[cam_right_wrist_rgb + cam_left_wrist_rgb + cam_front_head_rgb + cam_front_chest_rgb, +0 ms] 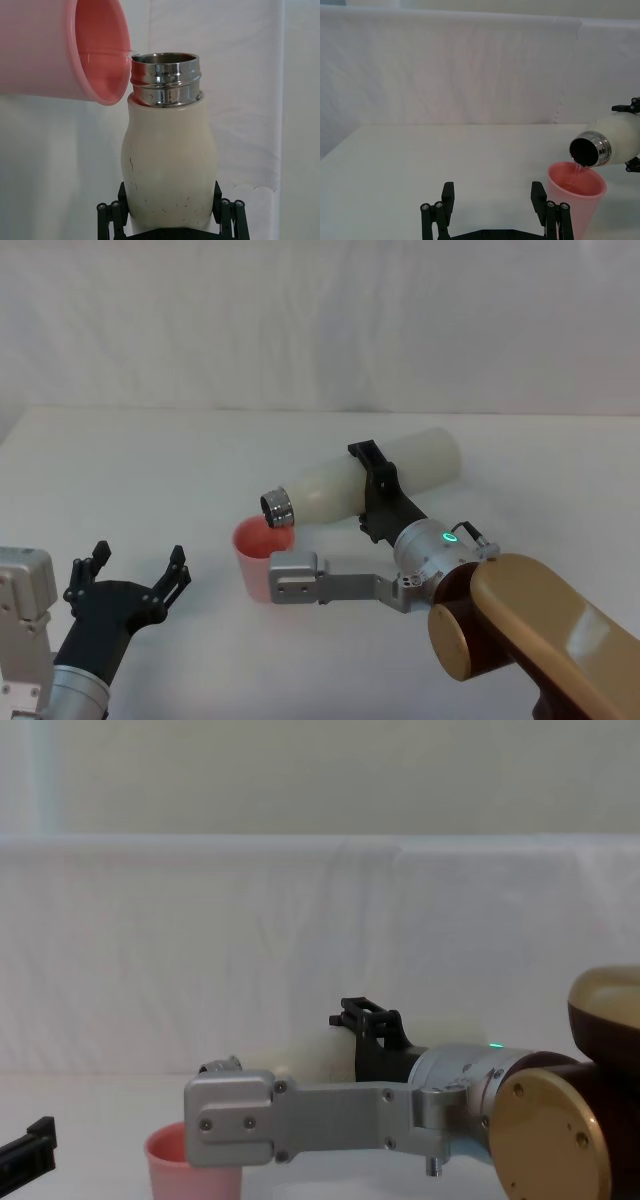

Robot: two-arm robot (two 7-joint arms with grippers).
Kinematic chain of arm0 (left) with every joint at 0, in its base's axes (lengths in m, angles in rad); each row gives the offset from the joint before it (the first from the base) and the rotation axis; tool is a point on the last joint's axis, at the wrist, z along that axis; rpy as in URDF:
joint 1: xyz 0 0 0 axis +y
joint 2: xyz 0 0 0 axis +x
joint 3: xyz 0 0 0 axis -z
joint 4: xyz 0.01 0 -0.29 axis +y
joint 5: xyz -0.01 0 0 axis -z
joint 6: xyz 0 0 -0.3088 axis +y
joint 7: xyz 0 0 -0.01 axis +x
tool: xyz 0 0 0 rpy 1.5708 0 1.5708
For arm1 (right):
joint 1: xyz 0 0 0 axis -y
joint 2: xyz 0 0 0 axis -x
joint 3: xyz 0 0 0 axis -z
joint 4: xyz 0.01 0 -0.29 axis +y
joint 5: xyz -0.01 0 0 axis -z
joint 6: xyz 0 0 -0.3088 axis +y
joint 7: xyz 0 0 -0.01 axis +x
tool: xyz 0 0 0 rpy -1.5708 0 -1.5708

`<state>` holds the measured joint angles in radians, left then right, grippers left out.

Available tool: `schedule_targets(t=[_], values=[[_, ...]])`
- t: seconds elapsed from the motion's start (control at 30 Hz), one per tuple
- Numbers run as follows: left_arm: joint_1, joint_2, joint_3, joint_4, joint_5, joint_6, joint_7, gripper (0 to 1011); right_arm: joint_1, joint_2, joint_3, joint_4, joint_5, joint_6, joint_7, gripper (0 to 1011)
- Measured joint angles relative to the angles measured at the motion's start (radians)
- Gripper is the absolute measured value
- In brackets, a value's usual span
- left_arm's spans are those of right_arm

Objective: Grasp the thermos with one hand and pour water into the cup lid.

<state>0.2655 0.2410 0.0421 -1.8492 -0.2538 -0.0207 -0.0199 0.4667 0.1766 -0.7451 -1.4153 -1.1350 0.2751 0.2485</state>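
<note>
Head view: right gripper (pixel 375 490) clamps the thermos (pixel 345 485) mid-body, tilted nearly flat, steel neck directly over the cup (pixel 256 552) near the middle of the desk (pixel 150 470). Left gripper (pixel 130 575) rests near the desk's front-left corner, fingers spread, holding nothing. Left wrist view adds a thin stream falling from the thermos mouth (pixel 585 151) into the cup (pixel 575 197).
</note>
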Motion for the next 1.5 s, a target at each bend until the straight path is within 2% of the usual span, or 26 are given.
schedule_targets(t=[1.5], values=[[0.000, 0.000, 0.000, 0.000, 0.000, 0.000, 0.000, 1001, 0.011, 0.008, -0.010, 0.000, -0.015, -0.001, 0.009, 952]])
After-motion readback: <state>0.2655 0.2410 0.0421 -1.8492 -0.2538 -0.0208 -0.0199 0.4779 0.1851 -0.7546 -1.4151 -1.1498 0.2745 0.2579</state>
